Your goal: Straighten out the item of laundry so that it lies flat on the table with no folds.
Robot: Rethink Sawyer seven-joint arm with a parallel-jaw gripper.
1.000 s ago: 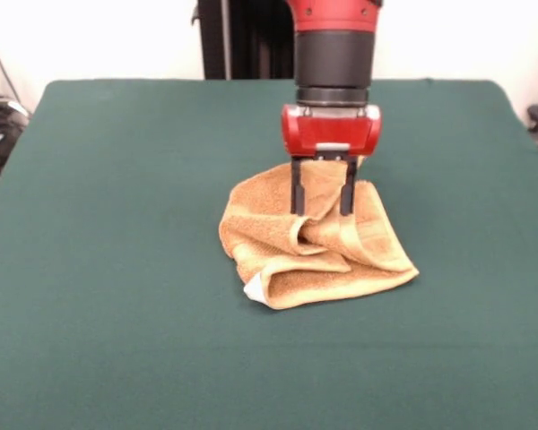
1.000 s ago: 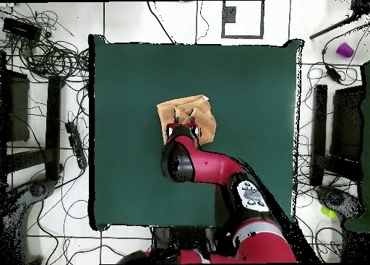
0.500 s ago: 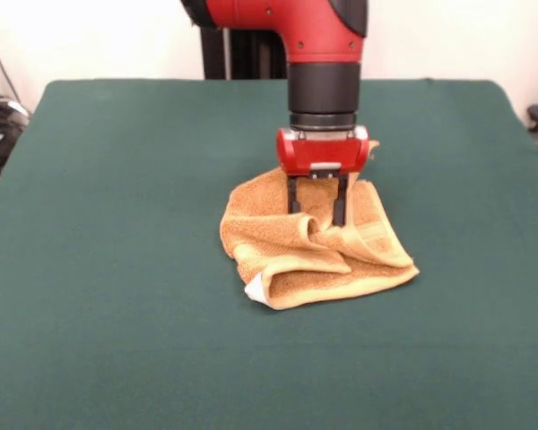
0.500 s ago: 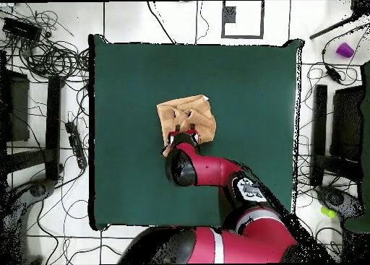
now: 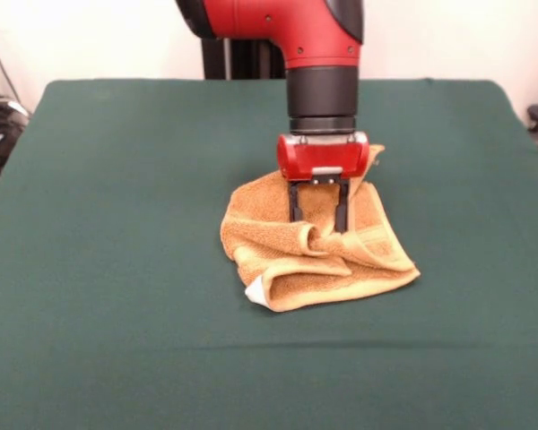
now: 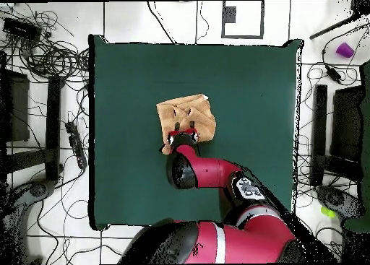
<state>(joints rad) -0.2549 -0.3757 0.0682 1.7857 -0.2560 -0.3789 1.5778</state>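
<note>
The towel (image 5: 318, 246) lies crumpled near the middle of the green tabletop (image 5: 117, 224), bunched into overlapping folds with a small white tag (image 5: 253, 290) poking out at one corner. Its far edge is hidden behind the red gripper (image 5: 317, 222), which is tilted over the towel. The two black fingers (image 5: 295, 202) are spread apart, straddling a raised ridge of cloth with their tips down in the folds, not pinching it. Cables (image 6: 50, 56) lie on the floor beyond the tabletop's edge.

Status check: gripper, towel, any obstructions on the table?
Gripper open, fingers down into the bunched folds. Towel crumpled mid-table, not flat. Nothing else on the felt.
</note>
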